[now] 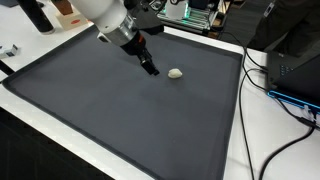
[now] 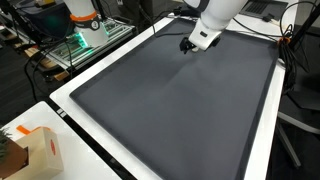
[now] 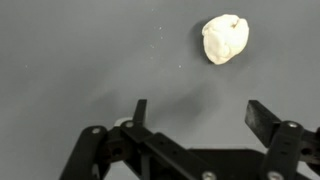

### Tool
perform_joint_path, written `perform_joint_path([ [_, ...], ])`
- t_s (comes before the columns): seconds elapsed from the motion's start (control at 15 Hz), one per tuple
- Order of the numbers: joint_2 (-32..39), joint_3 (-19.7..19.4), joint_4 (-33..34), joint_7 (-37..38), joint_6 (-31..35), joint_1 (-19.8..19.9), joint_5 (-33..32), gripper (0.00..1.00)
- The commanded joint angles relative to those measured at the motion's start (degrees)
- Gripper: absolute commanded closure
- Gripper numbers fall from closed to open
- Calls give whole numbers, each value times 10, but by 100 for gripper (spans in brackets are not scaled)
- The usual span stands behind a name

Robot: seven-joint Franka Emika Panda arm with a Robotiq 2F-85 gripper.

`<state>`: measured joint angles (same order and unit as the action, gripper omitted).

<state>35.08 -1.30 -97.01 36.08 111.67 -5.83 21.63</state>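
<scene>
Exterior view, tool: the gripper (image 1: 148, 68) hangs tilted, low over the dark grey mat (image 1: 100, 110), holding nothing.
Exterior view, object: a small pale dough-like lump (image 1: 176, 73) lies on the mat just beside the fingertips, not touching them.
Exterior view, surroundings: black cables (image 1: 270, 80) trail over the white table edge, well apart from the lump.
Exterior view, opposite side, tool: the gripper (image 2: 188, 45) stands near the far edge of the mat (image 2: 170, 110); its jaw gap cannot be told from this angle.
Exterior view, opposite side, object: the lump is not visible here.
Exterior view, opposite side, surroundings: a cardboard box (image 2: 35, 150) sits off the mat at the near corner.
Wrist view, tool: the gripper (image 3: 198, 108) has its fingers (image 3: 265, 118) spread wide apart, bare mat between them.
Wrist view, object: the lump (image 3: 225, 39) lies ahead of the fingertips, off toward one finger, outside the gap.
Step in hand (judgement): approach; no contact made.
Next move calls for (judgement): centring the gap over the lump, lowering to mat level, then closing gently, since the lump looks soft.
</scene>
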Motion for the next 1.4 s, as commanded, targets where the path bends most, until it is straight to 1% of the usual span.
perform_joint_path([
  [0.0,27,-4,58,28,-45,-31,-77,0],
  [0.4,61,3,144,26,-112,-90,-191,0],
  [0.6,70,11,166,4,-125,-123,-248,0],
  [1.0,76,20,163,-24,-100,-188,-352,0],
  [1.33,70,22,149,-39,-84,-221,-422,0],
])
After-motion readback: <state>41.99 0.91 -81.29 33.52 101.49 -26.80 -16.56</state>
